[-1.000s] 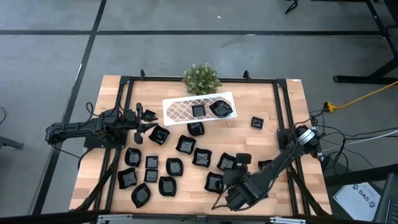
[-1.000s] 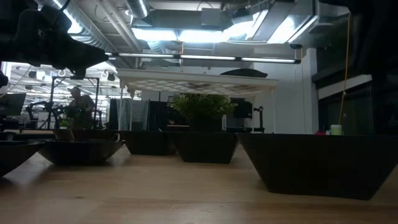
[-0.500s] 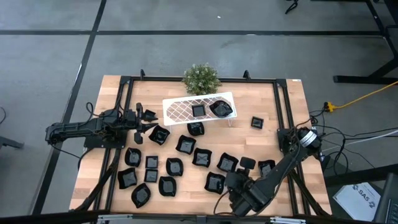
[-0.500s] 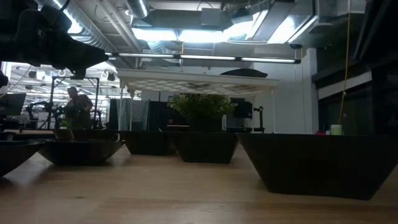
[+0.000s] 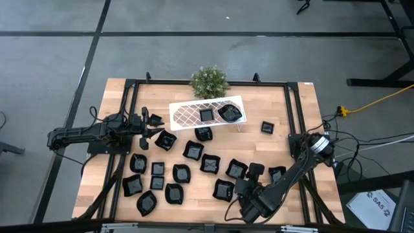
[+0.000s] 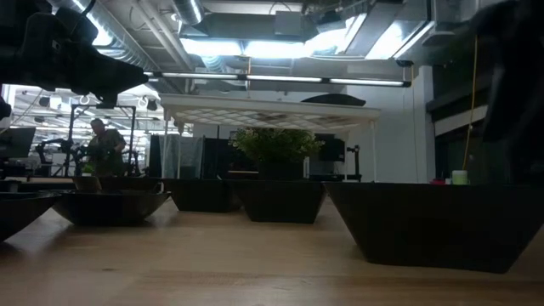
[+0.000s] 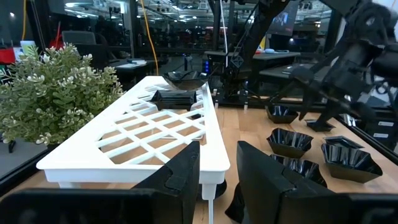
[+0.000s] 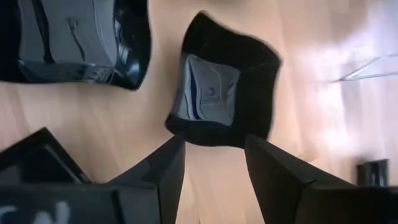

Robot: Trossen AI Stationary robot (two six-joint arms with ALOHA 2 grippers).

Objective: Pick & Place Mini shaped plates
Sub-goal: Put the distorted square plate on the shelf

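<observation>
High view, right tool [image 5: 252, 173]: over the tabletop's [image 5: 284, 110] near right part, among the mini shaped plates [image 5: 194, 169]; two plates rest on the white rack [image 5: 206, 112].
Right wrist view: right tool [image 8: 214, 163] released, empty; a glossy black wavy-edged plate [image 8: 222, 94] lies just beyond its fingers [image 8: 277, 171].
Left wrist view: left tool [image 7: 216, 169] spread, empty, facing the rack.

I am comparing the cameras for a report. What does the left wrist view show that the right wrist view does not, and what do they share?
Only the left wrist view shows the white lattice-patterned rectangular rack, the small green bushy plant beside it, and a black dish lying on the rack. Only the right wrist view looks straight down at one glossy black square dish just beyond the open right end effector. Both show black dishes on the light wooden table.
</observation>
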